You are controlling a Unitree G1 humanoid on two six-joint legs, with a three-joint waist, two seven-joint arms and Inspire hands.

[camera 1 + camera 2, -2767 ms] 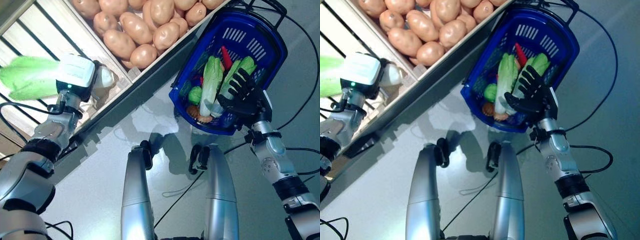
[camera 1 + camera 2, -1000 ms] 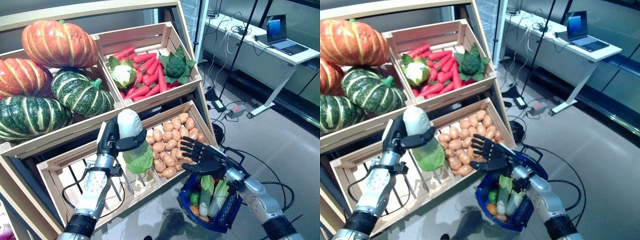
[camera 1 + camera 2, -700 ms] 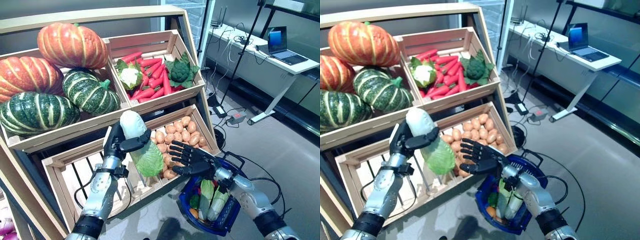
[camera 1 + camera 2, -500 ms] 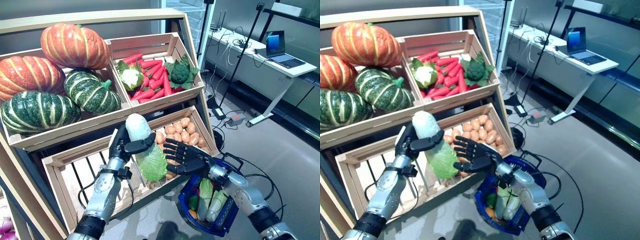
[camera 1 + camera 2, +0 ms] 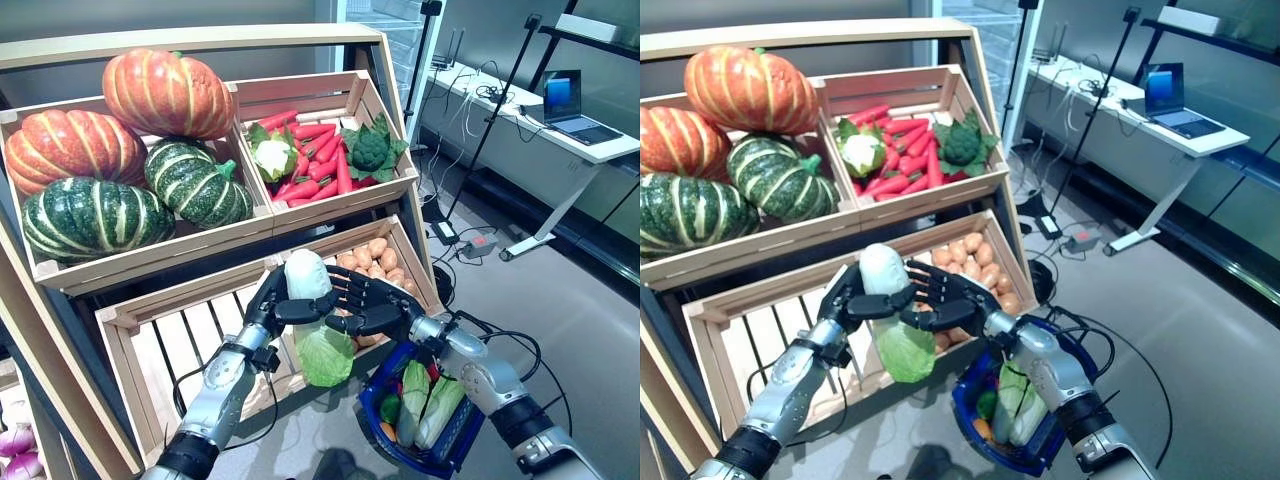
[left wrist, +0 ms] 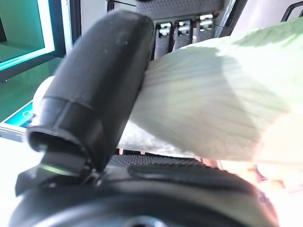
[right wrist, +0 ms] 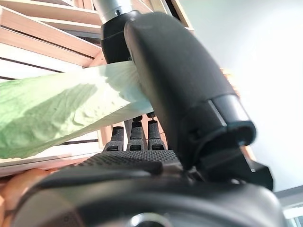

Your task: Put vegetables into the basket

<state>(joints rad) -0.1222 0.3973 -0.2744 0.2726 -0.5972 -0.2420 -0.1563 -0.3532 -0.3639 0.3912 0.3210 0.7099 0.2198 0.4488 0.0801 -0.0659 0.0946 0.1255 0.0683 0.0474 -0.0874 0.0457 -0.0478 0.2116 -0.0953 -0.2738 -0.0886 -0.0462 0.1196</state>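
Note:
My left hand (image 5: 268, 303) is shut on a long cabbage (image 5: 309, 276) with a white stem and a green leafy end, held upright in front of the stand's lower crates. In the left wrist view my thumb (image 6: 99, 94) lies across its pale stem (image 6: 208, 104). My right hand (image 5: 388, 316) is open, its straight fingers against the far side of the cabbage, which lies between thumb (image 7: 180, 80) and fingers (image 7: 57, 109). The blue basket (image 5: 462, 440) stands on the floor below my right arm. It holds leafy green cabbages (image 5: 415, 390), a small green vegetable and an orange one.
The wooden stand (image 5: 60, 280) fills the left and middle. A slatted lower crate (image 5: 170, 340) is by my left arm and the potato crate (image 5: 378, 248) is behind the hands. A desk with a laptop (image 5: 570, 120) and floor cables (image 5: 470, 240) lie to the right.
My left hand has carried the cabbage to the right. My right hand has come up and left from over the basket and now touches the cabbage. The camera has shifted.

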